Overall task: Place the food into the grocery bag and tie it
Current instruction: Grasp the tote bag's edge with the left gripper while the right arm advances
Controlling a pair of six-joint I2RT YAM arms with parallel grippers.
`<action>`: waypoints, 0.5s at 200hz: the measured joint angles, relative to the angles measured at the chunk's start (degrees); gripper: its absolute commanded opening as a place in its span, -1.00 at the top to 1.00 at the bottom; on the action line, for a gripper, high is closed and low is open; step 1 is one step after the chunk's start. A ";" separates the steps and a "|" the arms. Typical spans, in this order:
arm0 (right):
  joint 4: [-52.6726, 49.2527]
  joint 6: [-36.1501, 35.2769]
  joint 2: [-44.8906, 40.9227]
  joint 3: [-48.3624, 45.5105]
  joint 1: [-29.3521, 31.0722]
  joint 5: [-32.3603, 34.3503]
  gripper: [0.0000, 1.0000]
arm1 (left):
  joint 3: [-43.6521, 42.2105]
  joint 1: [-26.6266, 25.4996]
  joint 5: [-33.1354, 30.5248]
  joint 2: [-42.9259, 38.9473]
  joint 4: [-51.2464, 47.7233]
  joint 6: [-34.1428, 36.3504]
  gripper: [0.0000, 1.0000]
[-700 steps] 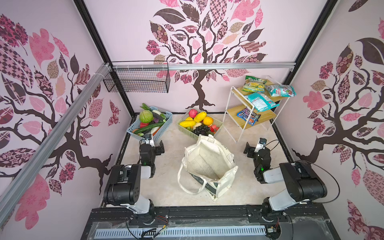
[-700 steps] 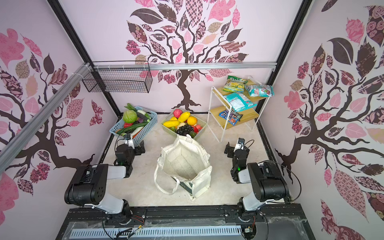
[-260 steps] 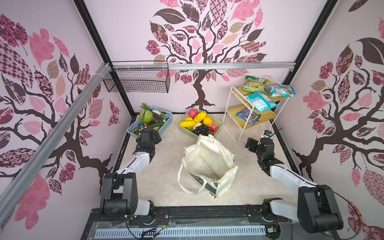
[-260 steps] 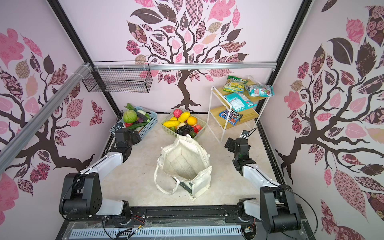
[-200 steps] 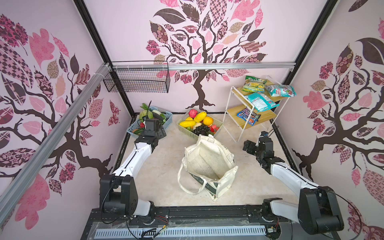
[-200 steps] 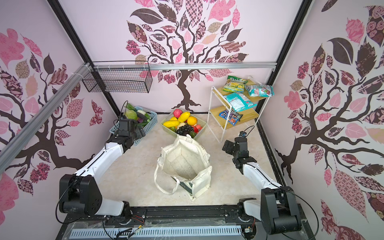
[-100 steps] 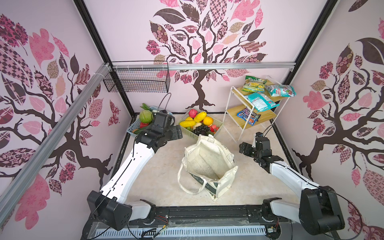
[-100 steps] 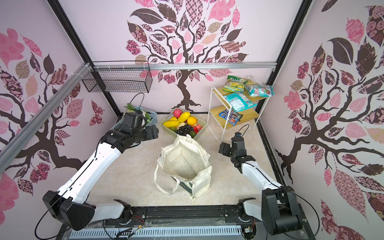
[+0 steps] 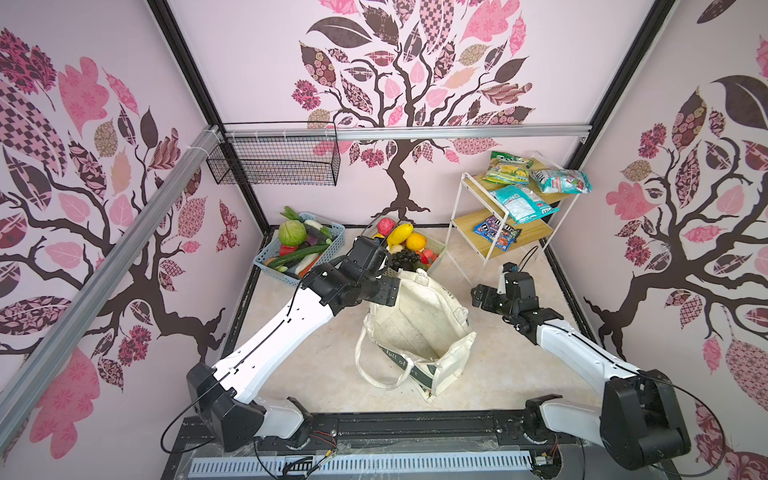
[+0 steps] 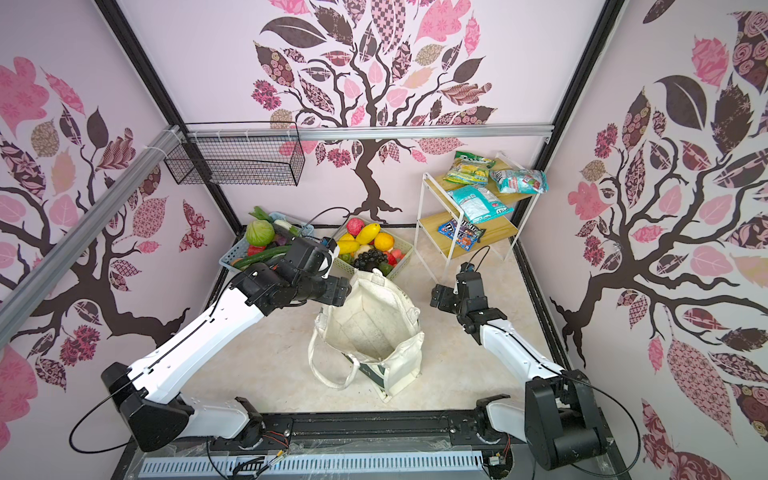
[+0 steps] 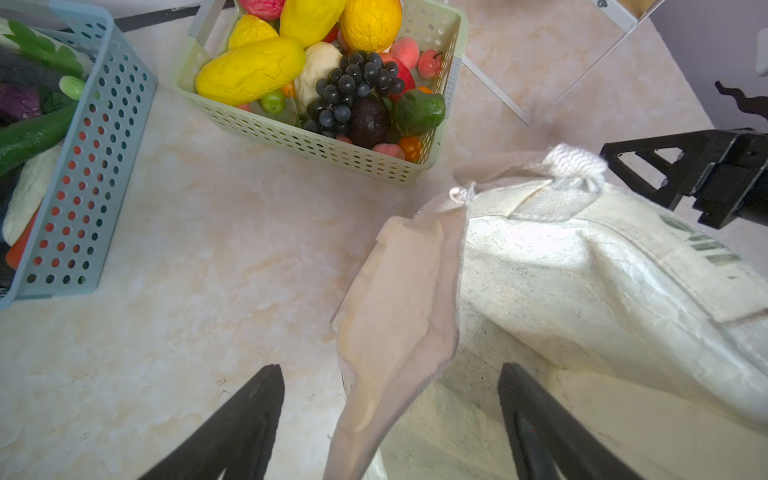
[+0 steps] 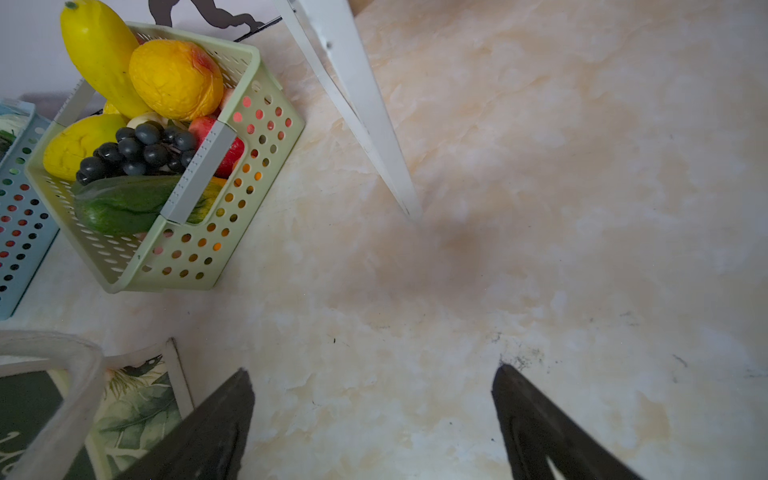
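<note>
You have nothing packed yet: the grocery bag [image 9: 415, 328] stands open at the centre of the bench [image 9: 316, 361], its inside bare as far as both top views show, handles loose, untied. All loading and the tie remain. The left gripper [image 11: 390, 370] hangs at the bag's upper-left rim, fingers apart with the canvas edge between them, not clamped. The right gripper [image 12: 374, 372], fingers also apart, hovers over bare bench right of the bag. The blue basket [image 11: 95, 174], upper left, holds the cabbage [image 9: 292, 233] and a cucumber [image 9: 299, 255]; the pale-green basket [image 11: 316, 145] beside it holds yellow fruits [image 11: 249, 72], a grape bunch [image 11: 353, 87], an orange [image 9: 415, 242]. Snack packets [image 9: 519, 203] lie on the shelf [image 9: 536, 230].
</note>
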 measured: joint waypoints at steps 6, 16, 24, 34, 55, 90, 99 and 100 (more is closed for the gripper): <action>-0.04 0.00 0.00 0.00 0.00 0.00 -0.84 | 0.00 -0.02 0.11 0.48 -0.11 0.24 -0.57; -0.04 0.02 0.00 0.00 0.00 -0.04 -0.84 | 0.00 -0.02 0.26 1.22 -0.13 0.66 -0.50; -0.04 0.02 0.02 0.00 0.00 -0.17 -0.84 | 0.02 -0.04 0.42 1.77 -0.13 0.94 -0.44; -0.04 0.02 0.13 0.00 0.02 -0.39 -0.83 | 0.09 -0.09 0.61 2.45 -0.17 1.40 -0.37; -0.04 0.04 0.70 0.00 0.02 -1.03 -0.83 | 0.76 -0.11 1.11 4.00 -0.28 1.62 -0.27; -0.02 0.11 1.29 0.00 0.07 -1.46 -0.83 | 1.31 -0.24 1.40 5.09 0.00 0.85 -0.04; -0.02 0.22 1.31 0.00 0.07 -1.46 -0.82 | 1.62 -0.24 1.22 5.44 0.02 0.96 0.07; -0.04 0.22 1.31 0.00 0.07 -1.44 -0.82 | 1.64 -0.24 1.22 5.49 0.02 0.96 0.08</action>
